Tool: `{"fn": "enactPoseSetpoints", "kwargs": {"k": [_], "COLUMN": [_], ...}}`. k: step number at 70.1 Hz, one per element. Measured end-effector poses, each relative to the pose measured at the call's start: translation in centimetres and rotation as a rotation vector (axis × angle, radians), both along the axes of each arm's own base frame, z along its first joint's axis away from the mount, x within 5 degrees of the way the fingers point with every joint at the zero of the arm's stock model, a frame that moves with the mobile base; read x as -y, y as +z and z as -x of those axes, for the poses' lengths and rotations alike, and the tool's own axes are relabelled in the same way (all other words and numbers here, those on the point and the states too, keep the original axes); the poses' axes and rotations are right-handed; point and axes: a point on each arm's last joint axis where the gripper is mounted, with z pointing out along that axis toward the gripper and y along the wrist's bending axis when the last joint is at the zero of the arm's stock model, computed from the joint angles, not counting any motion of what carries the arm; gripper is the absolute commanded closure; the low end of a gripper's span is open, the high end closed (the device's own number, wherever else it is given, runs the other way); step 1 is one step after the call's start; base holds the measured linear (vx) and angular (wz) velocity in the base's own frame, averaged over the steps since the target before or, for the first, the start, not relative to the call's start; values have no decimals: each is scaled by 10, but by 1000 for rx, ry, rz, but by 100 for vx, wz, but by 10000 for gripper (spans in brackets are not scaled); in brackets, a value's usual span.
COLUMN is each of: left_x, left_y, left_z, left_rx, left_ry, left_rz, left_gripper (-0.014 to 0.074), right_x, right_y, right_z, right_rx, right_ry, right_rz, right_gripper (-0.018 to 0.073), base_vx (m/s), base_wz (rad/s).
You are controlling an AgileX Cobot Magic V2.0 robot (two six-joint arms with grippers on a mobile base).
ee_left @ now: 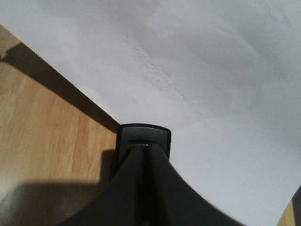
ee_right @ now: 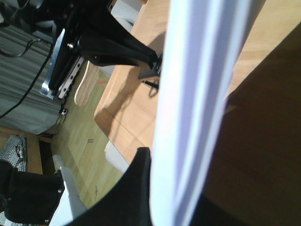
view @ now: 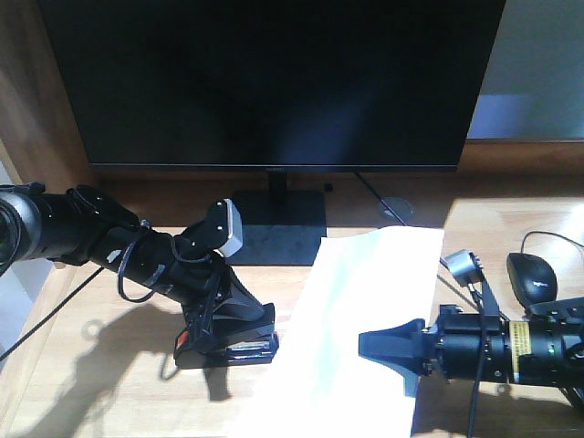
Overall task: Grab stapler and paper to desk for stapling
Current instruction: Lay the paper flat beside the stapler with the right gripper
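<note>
The black stapler [view: 228,350], with a red patch at its left end, rests low on the desk [view: 100,365], and my left gripper [view: 235,321] is shut on it from above. In the left wrist view the stapler's end [ee_left: 143,133] pokes out past the closed left gripper [ee_left: 146,148], at the edge of the paper [ee_left: 197,70]. The white paper [view: 365,301] runs from the monitor base to the front edge. My right gripper [view: 403,361] is shut on its right edge. The right wrist view shows the paper [ee_right: 197,94] edge-on between the fingers of the right gripper [ee_right: 171,181].
A large dark monitor [view: 274,82] on a square base [view: 274,233] stands at the back. A black mouse [view: 534,274] with its cable lies at the right, just behind my right arm. A round cable port [view: 395,209] sits behind the paper.
</note>
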Motion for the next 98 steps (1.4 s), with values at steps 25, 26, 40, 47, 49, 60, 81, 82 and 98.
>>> {"fn": "enactPoseSetpoints", "kwargs": {"k": [25, 26, 40, 47, 49, 60, 81, 82, 98], "left_x": [0, 0, 0, 0, 0, 0, 0, 0, 0], "left_y": [0, 0, 0, 0, 0, 0, 0, 0, 0], "left_z": [0, 0, 0, 0, 0, 0, 0, 0, 0], "left_rx": [0, 0, 0, 0, 0, 0, 0, 0, 0], "left_ry": [0, 0, 0, 0, 0, 0, 0, 0, 0], "left_rz": [0, 0, 0, 0, 0, 0, 0, 0, 0], "left_gripper": [603, 603, 603, 603, 603, 603, 603, 603, 603], "right_x": [-20, -20, -20, -21, -21, -22, -29, -29, -30], "right_y": [-8, -8, -7, -5, -5, -2, -20, -21, -35], "right_z": [3, 3, 3, 3, 2, -4, -26, -26, -29], "right_rx": [5, 5, 5, 8, 11, 24, -104, -108, -161], "right_ry": [26, 25, 21, 27, 27, 44, 63, 63, 67], "right_rz": [98, 99, 90, 72, 71, 57, -50, -51, -51], "right_gripper": [562, 562, 562, 562, 562, 562, 562, 562, 561], "base_vx": [0, 0, 0, 0, 0, 0, 0, 0, 0], "base_wz": [0, 0, 0, 0, 0, 0, 0, 0, 0]}}
